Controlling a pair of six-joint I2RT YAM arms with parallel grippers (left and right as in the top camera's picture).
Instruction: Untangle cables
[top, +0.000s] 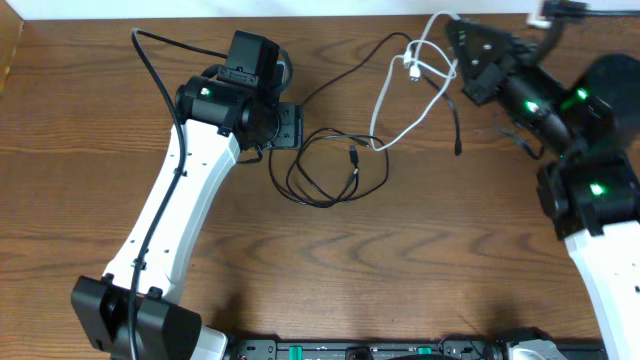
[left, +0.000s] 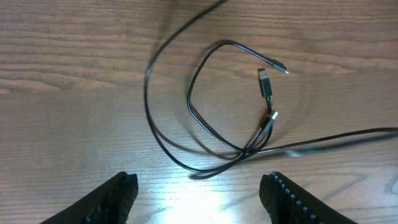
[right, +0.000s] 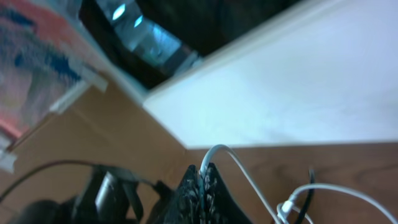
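Wooden table (top: 420, 260) with two cords near its far middle. The black cable (left: 189, 99) lies in a loose loop flat on the wood, its plug ends inside the loop, just ahead of the left gripper (left: 199, 186). That gripper's fingers are wide apart and hold nothing. The right gripper (right: 203, 173) is near the far right edge with its fingers pressed together, apparently pinching the white cable (right: 224, 151), though the view is blurry. The white cable trails back to the edge of the black loop.

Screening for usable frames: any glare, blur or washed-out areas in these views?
Overhead: mostly sharp, right gripper blurred, evenly lit. Left wrist: glare on the table between the fingers; black cable blurs toward the right edge. Right wrist: soft throughout, white surface washed out, white cable legible.
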